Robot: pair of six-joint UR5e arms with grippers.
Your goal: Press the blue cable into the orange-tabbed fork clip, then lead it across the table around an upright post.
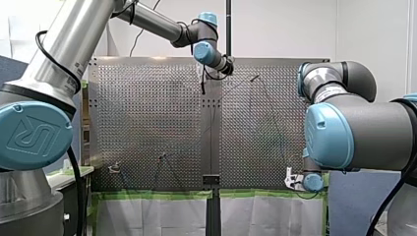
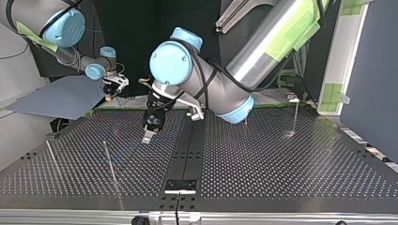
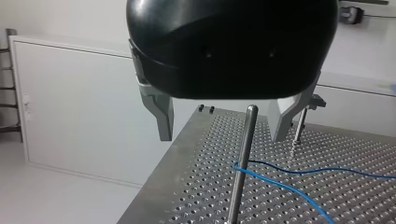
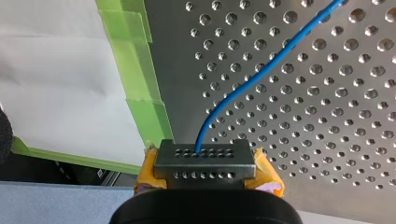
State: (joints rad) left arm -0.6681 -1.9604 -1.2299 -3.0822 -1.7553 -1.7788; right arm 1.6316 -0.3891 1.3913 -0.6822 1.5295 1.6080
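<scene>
The blue cable (image 4: 261,70) runs over the perforated table (image 4: 355,140) into a small perforated metal end block (image 4: 204,156). My right gripper (image 4: 208,171) is shut on that block with its yellow pads (image 4: 267,171), near the green-taped table edge. In the left wrist view the blue cable (image 3: 289,179) loops around an upright post (image 3: 242,163) that stands ahead of my left gripper (image 3: 222,136), whose metal fingers (image 3: 161,116) are open and hold nothing. In the top view my left gripper (image 2: 148,135) hovers over the table's middle and my right gripper (image 2: 112,89) is at the far left edge. I cannot make out the orange-tabbed clip.
A second post (image 3: 299,128) stands beyond the first. Two thin posts (image 2: 110,161) (image 2: 51,157) rise at the top view's left and another post (image 2: 294,117) at its right. A black mount (image 2: 180,185) sits at the near edge. Green tape (image 4: 135,70) lines the table's edge.
</scene>
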